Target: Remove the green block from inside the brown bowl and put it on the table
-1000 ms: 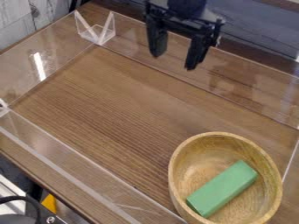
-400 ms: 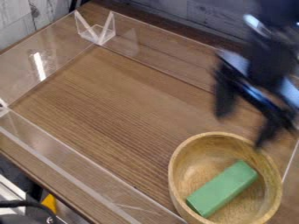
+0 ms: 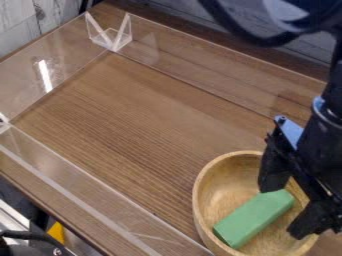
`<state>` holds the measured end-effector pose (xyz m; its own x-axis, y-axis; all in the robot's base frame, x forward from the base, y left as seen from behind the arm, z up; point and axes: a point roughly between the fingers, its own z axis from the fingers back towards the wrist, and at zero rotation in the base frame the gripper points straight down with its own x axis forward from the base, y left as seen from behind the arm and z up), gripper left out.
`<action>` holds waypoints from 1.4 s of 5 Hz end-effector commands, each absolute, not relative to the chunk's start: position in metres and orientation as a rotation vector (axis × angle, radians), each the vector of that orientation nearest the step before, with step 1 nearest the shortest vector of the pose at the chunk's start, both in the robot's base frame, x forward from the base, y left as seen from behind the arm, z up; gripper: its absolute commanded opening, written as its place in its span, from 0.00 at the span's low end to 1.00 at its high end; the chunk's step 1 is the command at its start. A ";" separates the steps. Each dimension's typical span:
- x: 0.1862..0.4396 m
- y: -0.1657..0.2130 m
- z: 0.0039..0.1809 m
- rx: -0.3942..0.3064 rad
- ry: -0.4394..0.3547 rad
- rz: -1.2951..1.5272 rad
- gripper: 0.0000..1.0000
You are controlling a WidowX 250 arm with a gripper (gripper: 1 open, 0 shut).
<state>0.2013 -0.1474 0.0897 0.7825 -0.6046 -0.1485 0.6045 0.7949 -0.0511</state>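
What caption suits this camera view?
Open gripper poised over green block lying in brown bowl on table.

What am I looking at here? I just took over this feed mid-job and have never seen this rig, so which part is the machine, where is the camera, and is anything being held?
There is one view, from a camera looking down at an angle across the wide brown wood-grain table, which is edged by low clear acrylic walls. The dark shape at the right is the robot arm's black gripper, pointing down with its two fingers spread open over the round light tan wooden bowl. Inside that bowl lies the bright green rectangular block, flat on the bottom. One finger stands near the block's upper end and the other by the bowl's right rim. Nothing is held yet: the block is not lifted and the gripper is open. A small clear folded stand sits at the far corner.
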 end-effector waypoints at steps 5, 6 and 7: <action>0.210 -0.132 0.105 -0.004 0.105 -0.638 1.00; 0.212 -0.127 0.105 -0.006 0.098 -0.720 1.00; 0.209 -0.128 0.103 -0.013 0.084 -0.692 1.00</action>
